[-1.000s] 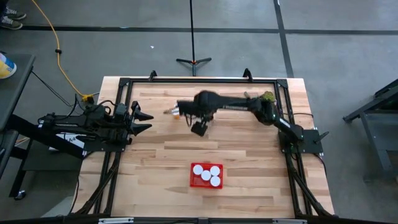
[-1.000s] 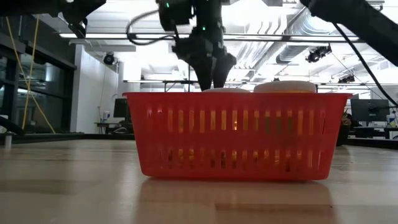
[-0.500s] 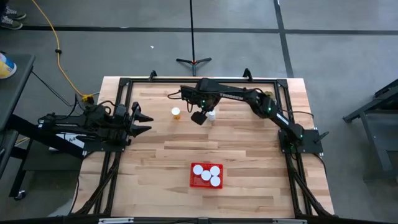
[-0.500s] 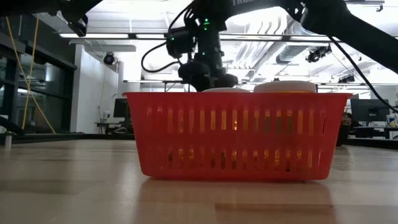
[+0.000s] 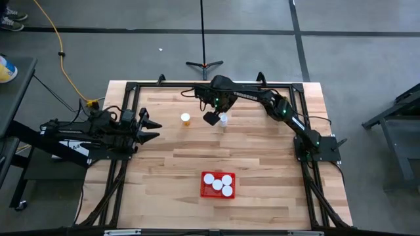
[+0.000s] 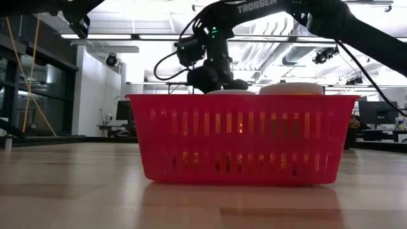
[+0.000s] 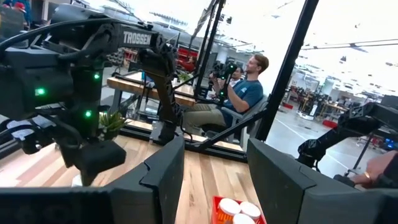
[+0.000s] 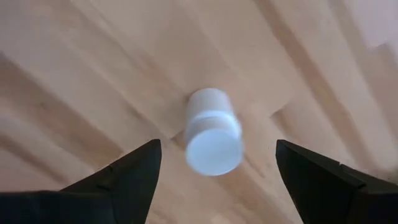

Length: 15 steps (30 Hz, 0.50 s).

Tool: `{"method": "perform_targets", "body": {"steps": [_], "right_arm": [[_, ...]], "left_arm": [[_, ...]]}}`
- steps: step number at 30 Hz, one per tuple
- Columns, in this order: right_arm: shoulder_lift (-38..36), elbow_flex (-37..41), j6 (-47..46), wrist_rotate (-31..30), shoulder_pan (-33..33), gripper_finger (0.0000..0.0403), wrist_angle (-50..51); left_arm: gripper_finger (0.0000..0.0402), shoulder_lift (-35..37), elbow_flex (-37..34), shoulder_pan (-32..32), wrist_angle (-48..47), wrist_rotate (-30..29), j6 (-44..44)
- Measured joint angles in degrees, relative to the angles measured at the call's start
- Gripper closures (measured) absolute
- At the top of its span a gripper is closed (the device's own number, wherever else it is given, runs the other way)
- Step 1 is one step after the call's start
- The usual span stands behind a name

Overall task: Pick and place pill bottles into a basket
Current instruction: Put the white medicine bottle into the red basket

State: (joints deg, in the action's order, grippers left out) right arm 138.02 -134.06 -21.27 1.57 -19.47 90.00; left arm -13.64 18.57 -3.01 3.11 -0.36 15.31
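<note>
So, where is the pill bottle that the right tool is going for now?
In the high view, that pill bottle stands on the table's far half, just beside the open right tool, with another bottle to its left and the red basket nearer the front.

Table [image 5: 262, 164]: pale wood planks, smooth matt finish. Basket [image 6: 241, 137]: red plastic (meshed, slightly glossy). Bottle cap [image 8: 213, 149]: smooth white plastic.

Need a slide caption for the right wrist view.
Right tool open above an upright white-capped pill bottle on the wooden table.
</note>
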Motion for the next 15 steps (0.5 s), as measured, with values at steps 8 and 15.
{"method": "perform_targets", "body": {"steps": [8, 15], "right_arm": [[0.02, 0.00, -2.73, 2.70, -0.07, 0.0095, 0.00], [0.04, 0.00, -2.89, 1.32, -0.08, 0.0095, 0.02]], "left_arm": [[0.0190, 0.02, 0.00, 0.01, -0.02, 0.00, 0.00], [0.0190, 0.01, 0.00, 0.01, -0.12, 0.25, 0.00]]}}
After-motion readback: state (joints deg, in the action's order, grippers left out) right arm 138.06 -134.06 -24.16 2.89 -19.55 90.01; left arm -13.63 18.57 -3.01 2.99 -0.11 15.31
